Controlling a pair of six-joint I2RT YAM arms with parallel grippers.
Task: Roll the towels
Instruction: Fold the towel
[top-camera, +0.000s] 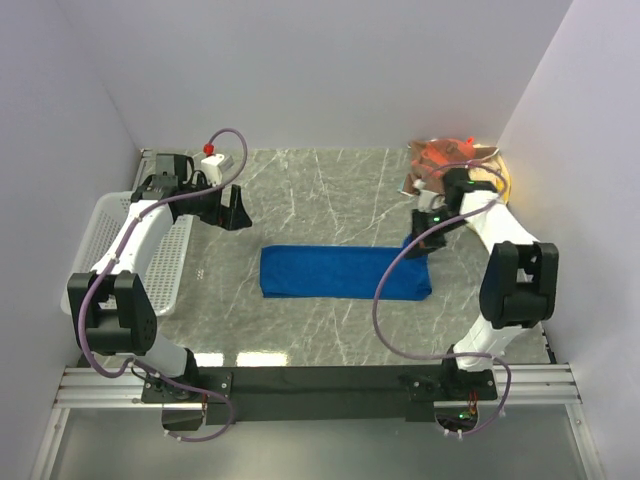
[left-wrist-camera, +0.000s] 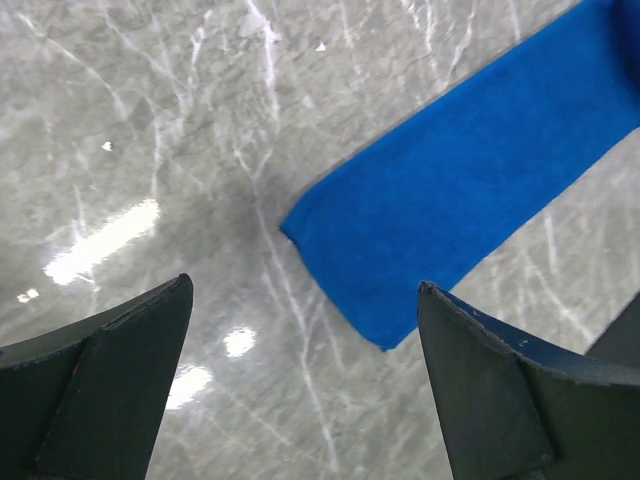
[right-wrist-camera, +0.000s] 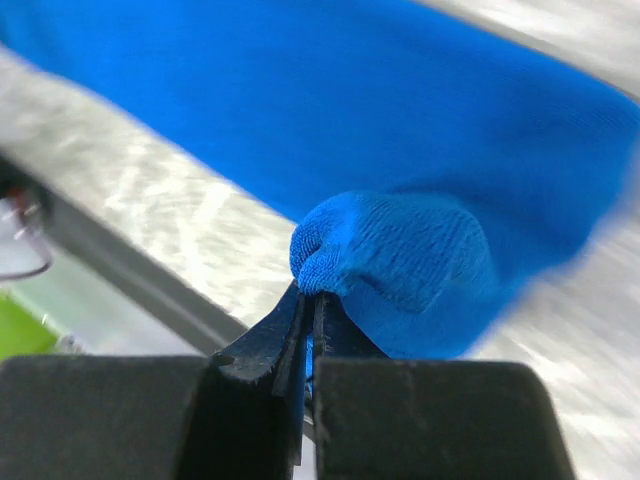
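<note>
Rolling had barely begun: my right claw (right-wrist-camera: 310, 300) was pinched shut on one end of the blue towel (right-wrist-camera: 400, 250), curled over its tips, the rest flat on the bench (right-wrist-camera: 180, 200) beyond. My left claw (left-wrist-camera: 305, 285) gaped wide and empty, the towel's far end just ahead. The other towels (top-camera: 440, 157) lay heaped behind my right claw, unrolled.

Looks down on a grey, white-veined marble tabletop (left-wrist-camera: 150, 120). Finds a flat strip of solid royal blue soft cloth towel (left-wrist-camera: 460, 190) running from mid-frame to the upper right. Shows the left gripper (left-wrist-camera: 305, 285), dark fingers (left-wrist-camera: 110, 380) wide apart at the lower corners, holding nothing.
</note>
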